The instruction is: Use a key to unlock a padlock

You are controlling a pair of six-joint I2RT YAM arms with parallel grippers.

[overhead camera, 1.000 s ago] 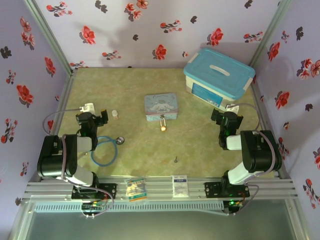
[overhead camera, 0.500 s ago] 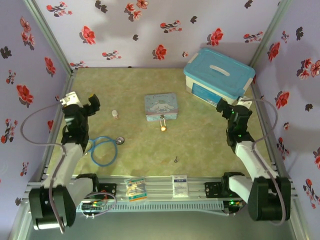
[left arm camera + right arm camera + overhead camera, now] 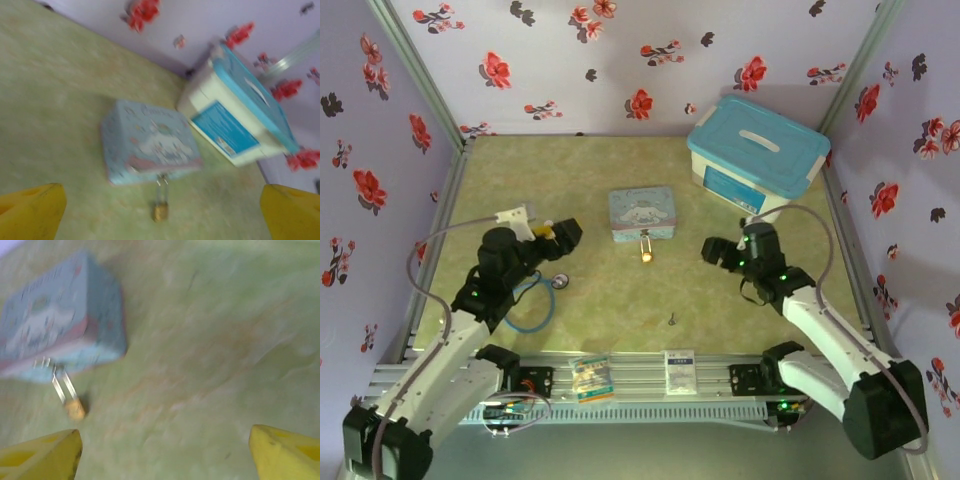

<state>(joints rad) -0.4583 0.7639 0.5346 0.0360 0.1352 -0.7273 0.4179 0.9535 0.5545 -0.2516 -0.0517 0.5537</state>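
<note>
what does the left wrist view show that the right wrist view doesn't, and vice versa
Left wrist, not right: blue-lidded storage box, flowered wall, left gripper yellow fingertips. Right wrist, not left: right gripper yellow fingertips. Both: light-blue tin, the padlock at its front edge, green table.

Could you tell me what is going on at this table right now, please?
The job here is to unlock the padlock with the key, and neither has been picked up yet. The left gripper and the right gripper are both open and empty, held above the table to either side of the light-blue tin. The small brass padlock lies at the tin's front edge, its shackle at the latch. The key lies alone, closer to the table's near edge.
</note>
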